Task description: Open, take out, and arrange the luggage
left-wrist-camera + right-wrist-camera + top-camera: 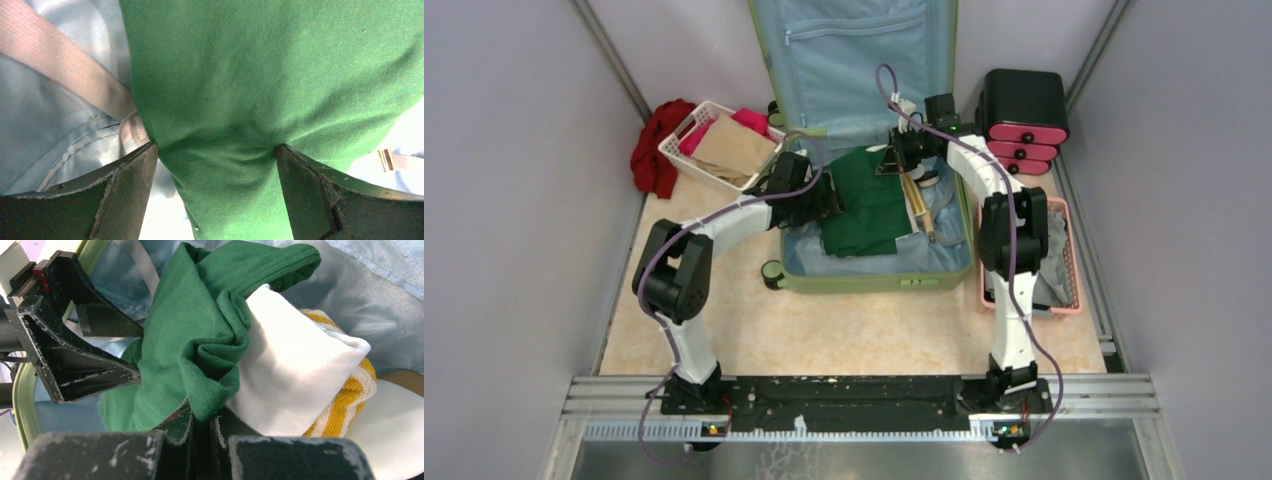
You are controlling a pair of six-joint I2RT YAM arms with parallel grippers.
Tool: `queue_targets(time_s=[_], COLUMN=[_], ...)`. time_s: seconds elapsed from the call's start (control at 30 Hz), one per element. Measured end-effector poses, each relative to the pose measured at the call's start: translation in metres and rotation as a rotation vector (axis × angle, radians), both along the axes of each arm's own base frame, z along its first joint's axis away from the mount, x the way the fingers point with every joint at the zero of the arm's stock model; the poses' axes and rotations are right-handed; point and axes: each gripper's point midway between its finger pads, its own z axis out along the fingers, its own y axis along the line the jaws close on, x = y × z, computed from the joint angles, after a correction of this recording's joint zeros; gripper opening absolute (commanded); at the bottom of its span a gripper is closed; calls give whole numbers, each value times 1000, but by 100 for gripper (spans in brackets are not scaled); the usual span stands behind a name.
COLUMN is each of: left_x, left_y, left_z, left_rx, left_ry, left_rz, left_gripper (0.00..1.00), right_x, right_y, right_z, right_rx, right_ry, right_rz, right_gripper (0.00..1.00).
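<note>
right gripper (202, 415): fingers pressed together, pinching a bunched fold of the green garment (190, 340); left gripper (215, 150): fingers spread wide, green cloth filling the gap between them, whether the pads touch it I can't tell.

right wrist view only: white cloth (290, 375) folded against the garment, yellow-and-white striped towel (350, 405) under it.

left wrist view only: pale webbing strap (65, 65) running across the light blue lining (30, 115) beside the garment.

writing: small marks on the luggage (874, 278) front wall, too small to read.

luggage look: light-green hard shell, open; lid upright at the back showing blue lining with a zip pocket; base flat mid-table, straight ahead of both arms; black wheel (773, 272) at its near-left corner; garment lies across the middle of the base, yellow-and-white striped towel on its right.

top view only: white basket (686, 155) with tan and pink cloth left of the lid, red cloth (652, 150) just beside it; black-and-pink drawer box (1022, 110) at back right; pink basket (1072, 290) with grey cloth touching the luggage's right side; beige table (874, 340) underneath.
</note>
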Motion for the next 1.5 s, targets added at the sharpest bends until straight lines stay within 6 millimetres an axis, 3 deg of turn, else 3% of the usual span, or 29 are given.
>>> queue_targets(time_s=[0.13, 0.37, 0.6, 0.87, 0.93, 1.23, 1.33, 1.5], left_x=[-2, -5, -9, -21, -22, -23, -24, -28], left_y=[8, 29, 25, 7, 5, -2, -4, -6], left_z=[11, 52, 46, 4, 0, 3, 10, 35], left_rx=[27, 29, -4, -9, -9, -64, -83, -122], left_ry=[-28, -120, -96, 23, 32, 50, 37, -2], left_rz=[31, 119, 122, 69, 67, 71, 61, 43], left_gripper=[91, 86, 85, 79, 71, 15, 7, 5], right_x=[0, 3, 8, 8, 8, 8, 7, 6], right_y=[-1, -5, -17, -20, -21, -21, -20, -21], right_z=[0, -1, -10, -15, -16, -16, -15, -14], right_rx=[2, -7, -39, -51, -55, -55, -49, -38], right_ry=[0, -1, 13, 24, 25, 27, 28, 25], right_rz=[-1, -17, -64, -78, -82, -82, -77, -64], right_gripper=[0, 0, 3, 3, 3, 6, 15, 37])
